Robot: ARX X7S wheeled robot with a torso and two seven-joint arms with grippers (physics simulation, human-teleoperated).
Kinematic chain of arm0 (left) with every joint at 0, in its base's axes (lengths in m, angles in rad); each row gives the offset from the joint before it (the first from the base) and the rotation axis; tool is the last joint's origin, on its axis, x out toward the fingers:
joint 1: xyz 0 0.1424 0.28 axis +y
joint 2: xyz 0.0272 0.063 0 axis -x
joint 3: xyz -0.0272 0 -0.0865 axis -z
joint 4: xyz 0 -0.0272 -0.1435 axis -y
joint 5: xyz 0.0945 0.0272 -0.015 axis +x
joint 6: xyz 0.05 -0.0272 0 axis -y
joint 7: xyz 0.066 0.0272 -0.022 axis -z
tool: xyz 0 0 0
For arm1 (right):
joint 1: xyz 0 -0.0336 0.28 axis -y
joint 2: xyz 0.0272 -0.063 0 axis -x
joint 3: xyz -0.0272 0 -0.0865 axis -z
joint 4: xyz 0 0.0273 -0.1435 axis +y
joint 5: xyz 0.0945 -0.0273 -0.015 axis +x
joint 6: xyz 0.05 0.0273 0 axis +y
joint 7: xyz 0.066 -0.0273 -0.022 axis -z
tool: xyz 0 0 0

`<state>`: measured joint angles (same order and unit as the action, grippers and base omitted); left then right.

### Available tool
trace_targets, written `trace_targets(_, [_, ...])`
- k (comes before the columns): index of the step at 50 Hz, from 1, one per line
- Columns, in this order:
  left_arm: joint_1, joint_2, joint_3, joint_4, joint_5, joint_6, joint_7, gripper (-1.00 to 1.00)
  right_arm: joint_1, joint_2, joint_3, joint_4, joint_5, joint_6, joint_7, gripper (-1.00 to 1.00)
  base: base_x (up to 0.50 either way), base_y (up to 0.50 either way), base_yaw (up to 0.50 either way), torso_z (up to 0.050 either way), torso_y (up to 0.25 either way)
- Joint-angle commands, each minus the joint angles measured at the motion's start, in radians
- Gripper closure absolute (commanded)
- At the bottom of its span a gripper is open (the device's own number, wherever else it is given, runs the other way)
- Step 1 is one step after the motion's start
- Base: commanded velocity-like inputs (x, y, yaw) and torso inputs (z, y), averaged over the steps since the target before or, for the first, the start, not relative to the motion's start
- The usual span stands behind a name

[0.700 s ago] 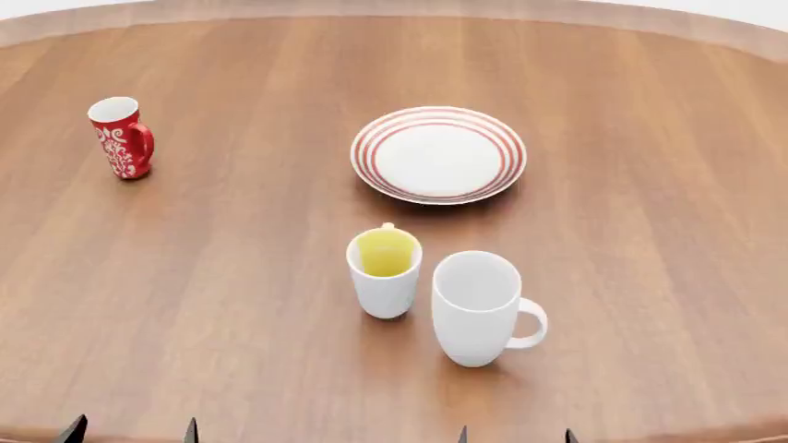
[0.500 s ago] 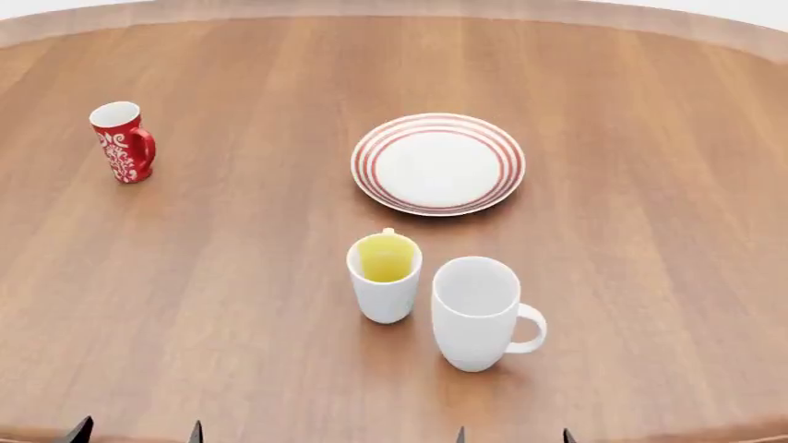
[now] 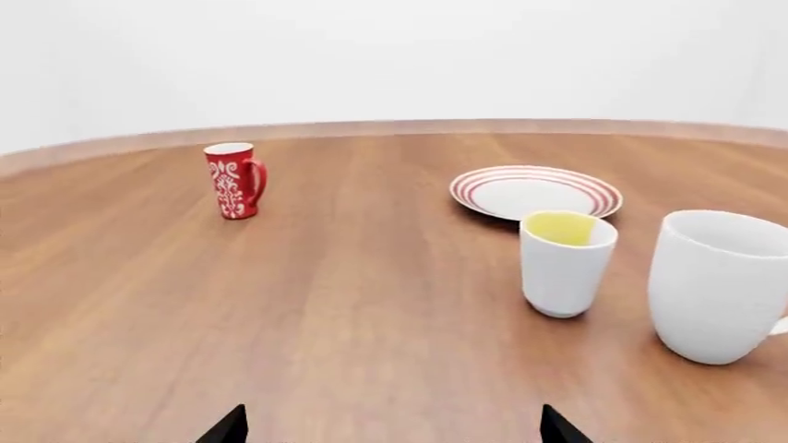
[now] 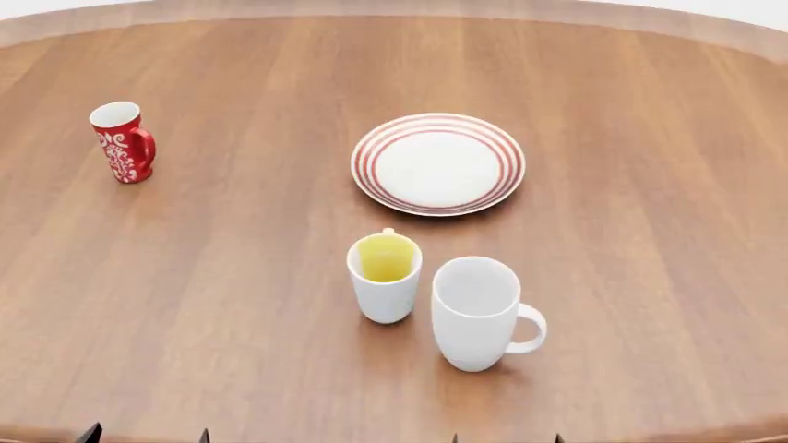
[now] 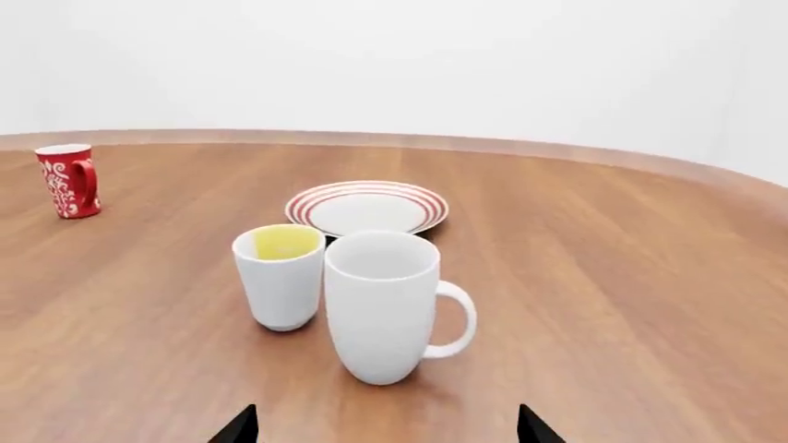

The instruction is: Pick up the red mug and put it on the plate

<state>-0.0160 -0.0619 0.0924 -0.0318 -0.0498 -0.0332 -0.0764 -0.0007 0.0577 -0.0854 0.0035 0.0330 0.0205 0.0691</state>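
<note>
Fingers show only as dark tips at the bottom edge of each picture: the left fingers [image 4: 146,434] in the lower left of the head view and the right fingers [image 4: 505,437] in the lower middle, each pair spread wide with bare wood between the tips, holding nothing and touching nothing. In the left wrist view the two tips [image 3: 227,426] stand far apart at the bottom edge, and the right wrist view shows its pair [image 5: 236,425] the same way. The red mug [image 4: 124,141] stands upright in the upper left of the head view, handle turned toward the frame's right, well apart from everything else on the wooden surface [image 4: 209,277]. The plate [image 4: 438,164] lies upper middle with nothing on it. Below it, near the centre, a yellow-lined mug [image 4: 384,276] stands just beside a larger white mug [image 4: 478,312], whose handle points to the frame's right; whether the two touch cannot be told.
</note>
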Motion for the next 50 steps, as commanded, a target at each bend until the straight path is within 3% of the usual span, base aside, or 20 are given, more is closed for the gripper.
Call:
trace_targets(1, [-0.012, -0.001, -0.010, 0.027, -0.011, -0.048, -0.007, -1.00, 0.013, 0.006, 0.010, -0.078, 0.031, 0.094, -0.020, -1.00, 0.00, 0.00, 0.00, 0.000, 0.000])
trace_targets(6, [-0.027, -0.012, 0.000, 0.111, -0.024, -0.155, -0.013, -1.00, 0.036, 0.026, 0.009, -0.199, 0.100, 0.240, -0.049, -1.00, 0.00, 0.00, 0.00, 0.000, 0.000])
trace_targets(9, [-0.067, -0.031, -0.009, 0.331, -0.058, -0.378, -0.021, -1.00, 0.118, 0.055, 0.009, -0.405, 0.123, 0.488, -0.027, -1.00, 0.00, 0.00, 0.00, 0.000, 0.000])
trace_targets(15, [-0.175, -0.054, -0.049, 0.475, -0.124, -0.585, -0.031, -1.00, 0.245, 0.076, 0.017, -0.528, 0.154, 0.714, -0.001, -1.00, 0.00, 0.00, 0.00, 0.000, 0.000])
trace_targets(20, [-0.186, -0.061, -0.040, 0.464, -0.126, -0.585, -0.033, -1.00, 0.298, 0.082, 0.022, -0.506, 0.150, 0.748, 0.016, -1.00, 0.00, 0.00, 0.00, 0.000, 0.000])
trace_targets(27, [-0.175, -0.069, -0.035, 0.452, -0.134, -0.564, -0.030, -1.00, 0.484, 0.093, 0.167, -0.303, 0.131, 0.783, 0.110, -1.00, 0.00, 0.00, 0.00, 0.000, 0.000])
trace_targets(32, [-0.180, -0.071, -0.027, 0.443, -0.135, -0.559, -0.033, -1.00, 0.564, 0.117, 0.197, -0.244, 0.122, 0.819, 0.137, -1.00, 0.02, 0.00, 0.00, 0.000, 0.000])
trace_targets(50, [-0.183, -0.085, -0.019, 0.427, -0.144, -0.541, -0.046, -1.00, 0.607, 0.135, 0.203, -0.190, 0.123, 0.848, 0.155, -1.00, 0.49, 0.00, 0.00, 0.000, 0.000])
